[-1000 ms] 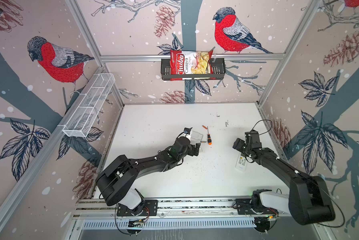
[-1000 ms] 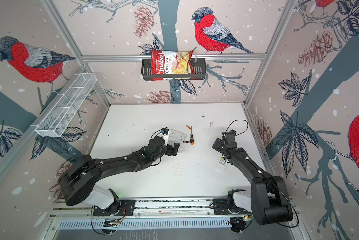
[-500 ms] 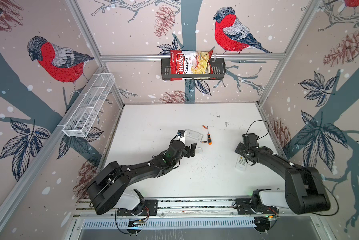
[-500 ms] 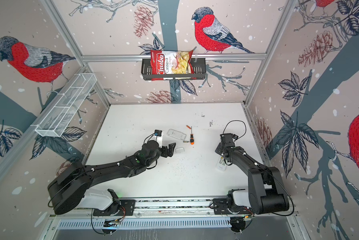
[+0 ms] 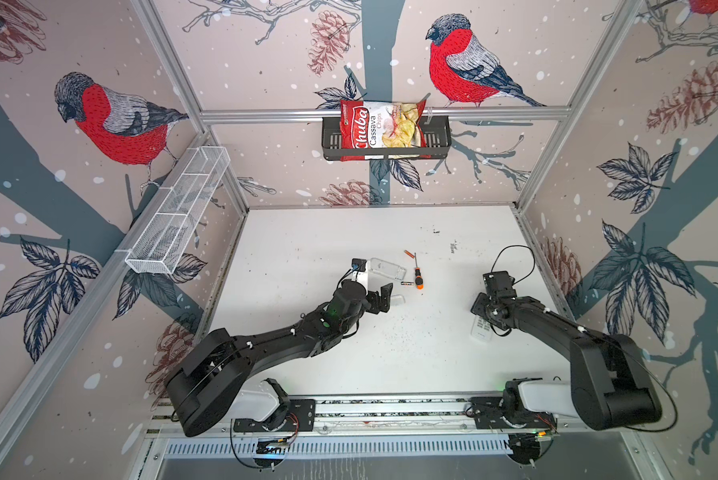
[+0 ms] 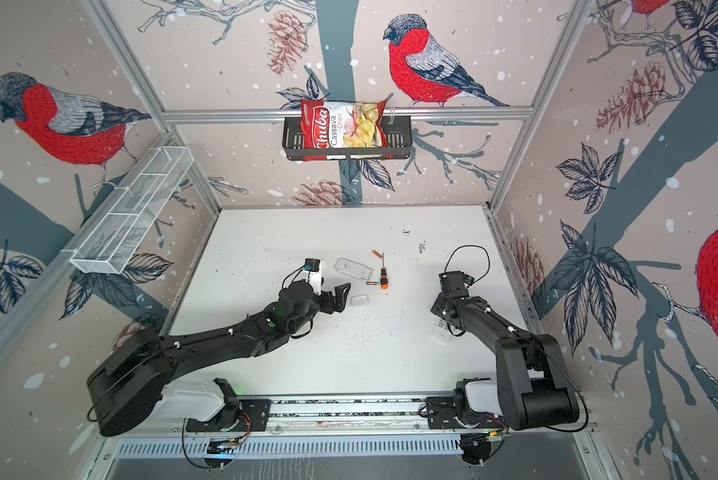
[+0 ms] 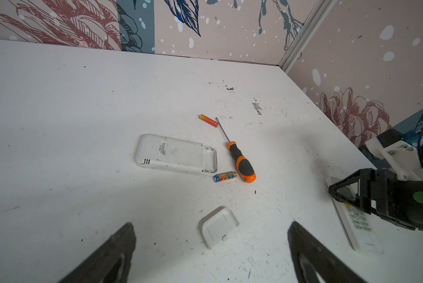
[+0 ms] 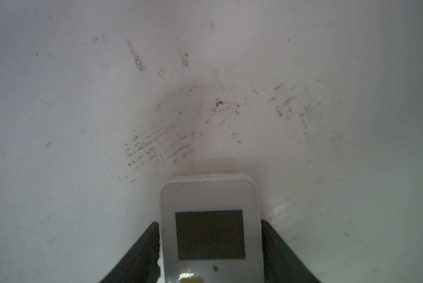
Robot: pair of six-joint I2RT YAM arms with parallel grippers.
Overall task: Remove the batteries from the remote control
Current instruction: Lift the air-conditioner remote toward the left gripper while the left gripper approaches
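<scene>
Nearest the robot's base, the right gripper (image 8: 210, 223) was clamped across the white remote (image 8: 209, 193), one finger (image 8: 146, 247) against each long side beside the grey display. That white remote (image 5: 482, 334) was face up on the right of the table (image 5: 307, 249), its long axis running roughly near to far, with the button end toward the base and the display end under the gripper; whether it rested on the surface or was raised, I could not tell. A little farther in and to the left, the left gripper (image 5: 386, 298) hung with its jaws spread wide and nothing between them, pointing toward the middle of the table. Just ahead of it the small white battery cover (image 7: 219, 226) lay flat and untouched. Beyond the cover lay the dark battery (image 7: 225, 177), free of either remote, its long axis running left to right in both top views and its gold end turned toward the butt of the screwdriver (image 7: 241, 161), just beside it. The screwdriver's shaft pointed toward the far wall. To its left sat the face-down remote (image 7: 173, 154), lying at a slant, its uncovered battery bay at the end nearer the screwdriver. Farthest off, the orange battery (image 7: 208, 120) lay on the bare table, angled from far left to near right, its nearer end just beside the screwdriver's tip
</scene>
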